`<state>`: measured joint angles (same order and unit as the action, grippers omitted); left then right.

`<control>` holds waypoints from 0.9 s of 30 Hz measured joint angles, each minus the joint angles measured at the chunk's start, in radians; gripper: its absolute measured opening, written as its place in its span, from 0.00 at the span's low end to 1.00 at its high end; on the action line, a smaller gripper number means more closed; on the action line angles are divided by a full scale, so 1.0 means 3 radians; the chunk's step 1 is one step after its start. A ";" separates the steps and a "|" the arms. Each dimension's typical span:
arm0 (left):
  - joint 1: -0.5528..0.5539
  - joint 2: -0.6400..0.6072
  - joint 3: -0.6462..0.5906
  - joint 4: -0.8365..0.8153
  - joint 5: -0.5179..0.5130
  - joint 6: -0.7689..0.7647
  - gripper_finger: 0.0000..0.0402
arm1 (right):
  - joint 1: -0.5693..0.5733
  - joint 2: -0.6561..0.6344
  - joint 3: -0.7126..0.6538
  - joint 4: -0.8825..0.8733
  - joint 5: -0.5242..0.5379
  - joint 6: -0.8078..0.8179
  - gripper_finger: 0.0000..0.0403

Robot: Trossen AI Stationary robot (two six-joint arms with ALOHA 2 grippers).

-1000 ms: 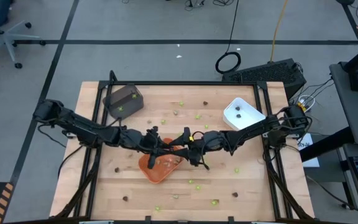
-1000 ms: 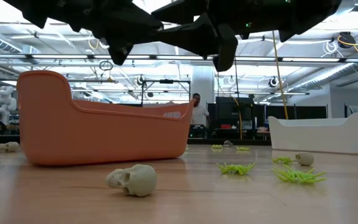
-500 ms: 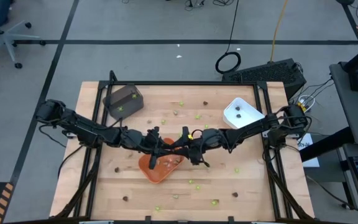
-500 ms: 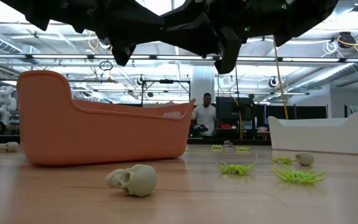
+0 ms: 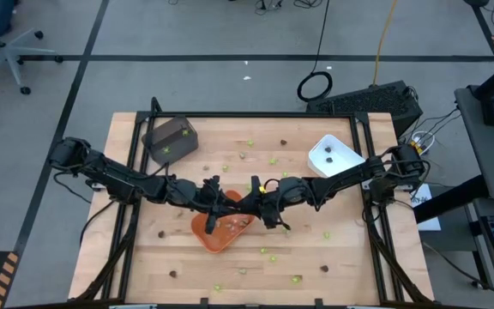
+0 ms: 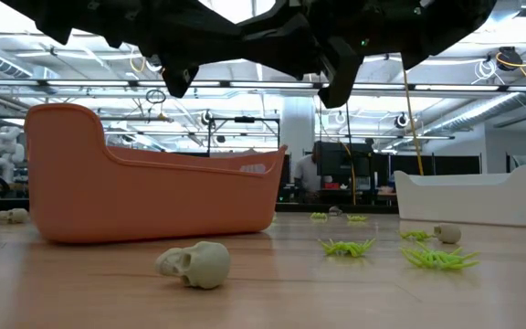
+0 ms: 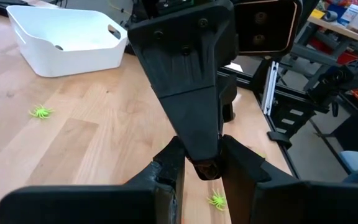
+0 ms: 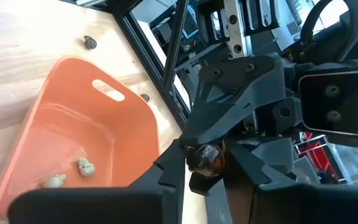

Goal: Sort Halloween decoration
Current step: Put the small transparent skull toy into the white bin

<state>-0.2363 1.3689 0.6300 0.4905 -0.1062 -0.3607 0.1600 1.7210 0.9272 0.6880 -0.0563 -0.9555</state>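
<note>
Both arms meet mid-worktop, above the orange tray (image 5: 219, 230).

Left gripper (image 5: 215, 199) and right gripper (image 5: 257, 203) face each other nose to nose, over the tray's far edge. A dark brown piece (image 8: 205, 158) sits right where the two sets of fingers come together. In the right wrist view the right arm's own fingers (image 8: 169, 163) are closing on either side of it, and the left arm's fingers touch it from the opposite side. The left wrist view shows the same brown piece (image 7: 204, 168) between the left fingers (image 7: 169, 163), with the right gripper's tapered fingers pressed down onto it from above. So the right gripper is closing on the piece.

Orange tray holds a few tan-grey pieces (image 8: 84, 167) on its floor.

White tray (image 5: 334, 154) is at the right far side of the worktop (image 5: 358, 266), with dark pieces inside. Dark grey tray (image 5: 170, 138) is at the left far corner.

The rest of the decoration is loose on the worktop: lime-green spiders (image 6: 347, 247), a tan-grey skull (image 6: 195, 264) in front of the orange tray in the low view, and dark brown bits (image 5: 172, 274) scattered near the front edge.
</note>
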 joint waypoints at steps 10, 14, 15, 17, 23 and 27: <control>-0.0005 0.0000 0.0000 0.0033 0.0116 0.0006 0.34 | 0.0022 0.0001 0.0001 0.0011 -0.0013 0.0443 0.13; 0.0002 -0.0047 0.0000 0.0006 0.0094 0.0009 0.48 | 0.0042 0.0009 0.0001 -0.0012 -0.0013 0.0606 0.13; 0.0004 -0.0066 0.0000 -0.0013 0.0094 0.0009 0.51 | 0.0044 0.0009 0.0001 -0.0006 -0.0013 0.0643 0.13; 0.0004 -0.0117 0.0000 -0.0034 0.0094 0.0010 0.57 | 0.0053 0.0009 0.0001 0.0003 -0.0004 0.0724 0.13; 0.0001 -0.0411 0.0001 -0.0294 -0.0054 0.0031 0.62 | 0.0064 0.0009 0.0001 -0.0089 0.0009 0.1000 0.13; -0.0038 -0.0655 0.0000 -0.0734 -0.0422 0.0026 0.62 | 0.0112 -0.0021 0.0001 -0.0206 0.0020 0.1142 0.13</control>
<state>-0.2478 1.1724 0.6301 0.2702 -0.2329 -0.3529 0.1937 1.7147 0.9276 0.6262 -0.0502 -0.6129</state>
